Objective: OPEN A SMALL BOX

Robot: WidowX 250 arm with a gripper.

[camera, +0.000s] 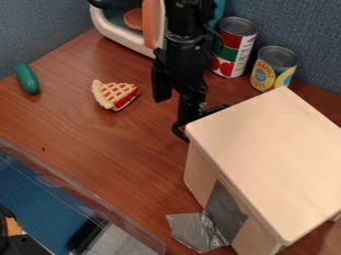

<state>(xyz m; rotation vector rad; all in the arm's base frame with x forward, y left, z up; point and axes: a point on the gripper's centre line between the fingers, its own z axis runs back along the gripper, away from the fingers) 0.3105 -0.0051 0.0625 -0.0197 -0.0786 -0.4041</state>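
Blue-grey partition walls (303,30) back the brown wood-grain table (113,144) along its far edges; a raised rim runs along the near edge. Small box (273,154): stands toward the table's right side, pale wood, flat cream top. On its side facing the near edge, a dark grey panel (226,211); crinkled silver tape (196,231) extends from the foot of this panel onto the table. Whether the panel is an opening or a covering: cannot tell. Contents of box: cannot be seen.

Hand (193,102): black, pointing down from the arm, close by the box's far left corner. Open or closed: cannot tell; contact with the box likewise uncertain.

Other containers: two upright cans near the far edge, beyond the box. Taller can (233,47), red, white and green label; shorter can (273,68), yellow and blue label, just beside it. Contents of both hidden. White-framed toy oven (120,34) at the far edge, left of the cans; teal interior, round orange-brown piece (134,19) within, upright orange strip (154,25) at its right.

Loose on the table: lattice pie slice (115,94), left of the hand; green oblong toy (27,78), near the far left corner.
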